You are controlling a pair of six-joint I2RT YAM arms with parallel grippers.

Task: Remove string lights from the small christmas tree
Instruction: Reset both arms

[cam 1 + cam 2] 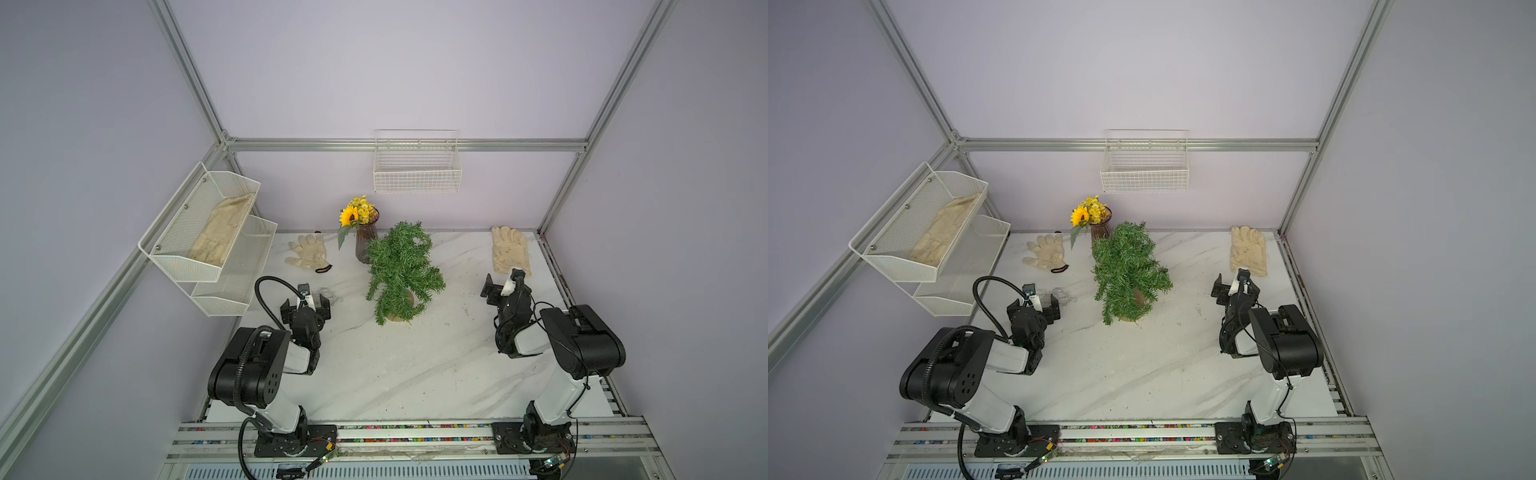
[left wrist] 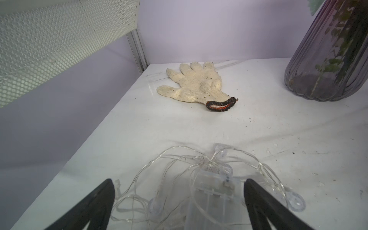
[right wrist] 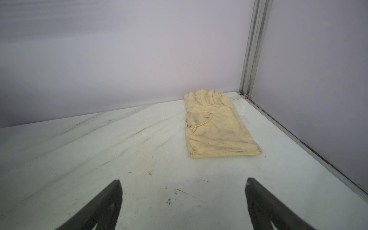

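The string lights (image 2: 209,165) lie in a loose clear-wire tangle on the white table, off the tree; their small clear plastic box (image 2: 213,191) sits between my left gripper's (image 2: 179,185) wide-apart fingers, untouched. In both top views the tangle (image 1: 331,296) (image 1: 1065,297) rests just beyond the left gripper (image 1: 306,306). The small christmas tree (image 1: 401,274) (image 1: 1127,270) stands mid-table, bushy and green, with no wire visible on it. My right gripper (image 3: 183,185) (image 1: 503,284) is open over bare table at the right, far from the tree.
A cream knit glove (image 2: 197,83) lies beyond the lights, and a ribbed vase (image 2: 328,59) with yellow flowers (image 1: 357,210) stands behind the tree. A yellow glove (image 3: 215,129) lies in the back right corner. White mesh shelves (image 1: 208,237) hang left, a wire basket (image 1: 417,174) on the back wall.
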